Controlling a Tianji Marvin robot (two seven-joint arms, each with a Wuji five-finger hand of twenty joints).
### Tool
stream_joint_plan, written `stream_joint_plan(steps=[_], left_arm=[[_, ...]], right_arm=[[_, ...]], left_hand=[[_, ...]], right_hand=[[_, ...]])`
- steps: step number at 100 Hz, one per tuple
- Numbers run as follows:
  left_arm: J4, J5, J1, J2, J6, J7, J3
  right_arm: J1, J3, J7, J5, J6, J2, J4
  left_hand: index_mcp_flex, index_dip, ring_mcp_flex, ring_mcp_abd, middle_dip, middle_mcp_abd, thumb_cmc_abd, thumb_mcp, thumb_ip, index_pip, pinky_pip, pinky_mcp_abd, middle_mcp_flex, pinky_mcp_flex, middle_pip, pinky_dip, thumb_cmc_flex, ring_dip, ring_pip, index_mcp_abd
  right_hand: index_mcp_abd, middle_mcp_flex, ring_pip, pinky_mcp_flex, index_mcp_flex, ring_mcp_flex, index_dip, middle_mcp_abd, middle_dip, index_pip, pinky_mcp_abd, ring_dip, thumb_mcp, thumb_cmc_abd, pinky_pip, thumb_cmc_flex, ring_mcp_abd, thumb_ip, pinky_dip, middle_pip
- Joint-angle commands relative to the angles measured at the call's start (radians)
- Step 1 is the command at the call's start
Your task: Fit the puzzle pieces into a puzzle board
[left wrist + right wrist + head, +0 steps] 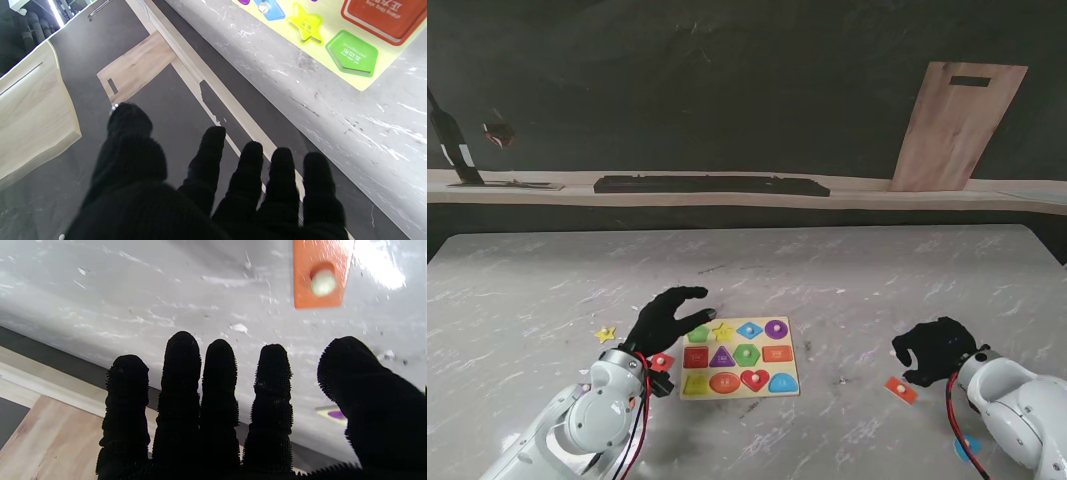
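The puzzle board (740,393) lies flat at the table's middle, its coloured shapes in rows. My left hand (665,318), in a black glove, hovers open by the board's far left corner, fingers spread and holding nothing. In the left wrist view the left hand (206,186) is empty, and the board (333,16) shows a green pentagon recess (352,53) and a yellow star recess (305,24). To the board's right my right hand is moving, partly open. An orange rectangular piece (901,389) with a knob lies just nearer to me than that hand, and the piece (320,276) is beyond the fingers of the right hand (227,413).
A yellow star piece (606,334) lies loose left of my left hand. A red piece (661,361) sits by my left wrist. A blue piece (967,447) shows partly under my right arm. A wooden board (957,125) leans on the back wall above a shelf.
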Motion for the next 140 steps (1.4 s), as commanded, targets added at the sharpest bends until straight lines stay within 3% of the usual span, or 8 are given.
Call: stream_joint_plan(steps=[1, 13, 39, 93, 122, 140], left_arm=[[-0.001, -0.005, 0.000, -0.002, 0.003, -0.002, 0.002], [-0.001, -0.005, 0.000, -0.002, 0.003, -0.002, 0.002], [0.002, -0.005, -0.003, -0.002, 0.007, -0.001, 0.005], [0.000, -0.008, -0.003, -0.002, 0.011, -0.003, 0.006], [-0.001, -0.007, -0.003, -0.002, 0.012, -0.002, 0.005], [-0.001, -0.007, -0.002, -0.002, 0.011, -0.003, 0.005]], right_arm=[[-0.019, -0.006, -0.009, -0.019, 0.008, 0.005, 0.004], [-0.022, -0.020, -0.029, -0.056, 0.032, 0.008, 0.014], [0.000, -0.061, 0.002, -0.044, 0.061, 0.009, 0.039], [0.052, -0.129, 0.032, -0.022, 0.109, 0.012, 0.104], [0.060, -0.147, 0.058, -0.001, 0.115, 0.013, 0.116], [0.058, -0.151, 0.081, 0.022, 0.121, 0.011, 0.113]], left_hand=[[0.017, -0.005, 0.023, -0.012, -0.009, -0.009, 0.022, -0.025, 0.031, -0.001, -0.011, 0.100, 0.010, -0.008, -0.014, 0.011, -0.013, -0.004, -0.024, -0.021], [0.016, -0.005, 0.024, -0.011, -0.008, -0.009, 0.021, -0.024, 0.031, -0.001, -0.011, 0.099, 0.011, -0.008, -0.013, 0.011, -0.012, -0.004, -0.024, -0.021], [0.017, -0.005, 0.023, -0.010, -0.009, -0.009, 0.023, -0.024, 0.031, -0.001, -0.011, 0.098, 0.011, -0.008, -0.014, 0.011, -0.012, -0.004, -0.024, -0.022], [0.016, -0.006, 0.021, -0.011, -0.009, -0.008, 0.024, -0.024, 0.031, -0.002, -0.011, 0.098, 0.009, -0.009, -0.014, 0.011, -0.012, -0.004, -0.024, -0.020], [0.016, -0.005, 0.022, -0.012, -0.009, -0.010, 0.023, -0.025, 0.031, -0.001, -0.011, 0.099, 0.009, -0.009, -0.013, 0.011, -0.013, -0.004, -0.024, -0.023], [0.015, -0.005, 0.022, -0.011, -0.008, -0.011, 0.023, -0.024, 0.031, 0.000, -0.011, 0.099, 0.010, -0.009, -0.013, 0.011, -0.012, -0.004, -0.024, -0.023]], right_hand=[[-0.021, 0.045, 0.054, 0.024, 0.036, 0.042, 0.000, -0.012, 0.016, 0.036, 0.010, 0.022, -0.024, 0.028, 0.051, -0.039, 0.008, -0.017, 0.035, 0.037], [-0.032, 0.092, 0.099, 0.048, 0.097, 0.074, 0.015, -0.003, 0.028, 0.049, 0.017, 0.039, -0.067, 0.073, 0.087, -0.054, 0.025, -0.008, 0.056, 0.051], [-0.030, 0.158, 0.139, 0.074, 0.190, 0.116, 0.031, 0.008, 0.034, 0.061, 0.037, 0.050, -0.097, 0.110, 0.122, -0.065, 0.047, 0.005, 0.074, 0.062], [-0.036, 0.151, 0.132, 0.068, 0.168, 0.109, 0.009, 0.011, 0.030, 0.046, 0.036, 0.045, -0.091, 0.116, 0.121, -0.012, 0.048, -0.004, 0.075, 0.048], [-0.071, 0.165, 0.134, 0.071, 0.166, 0.116, -0.033, 0.005, 0.027, 0.086, 0.035, 0.044, -0.056, 0.073, 0.123, 0.049, 0.048, -0.017, 0.075, 0.047], [-0.072, 0.181, 0.133, 0.075, 0.168, 0.124, -0.082, 0.003, 0.020, 0.115, 0.032, 0.042, 0.029, 0.017, 0.123, 0.117, 0.043, -0.022, 0.074, 0.039]])
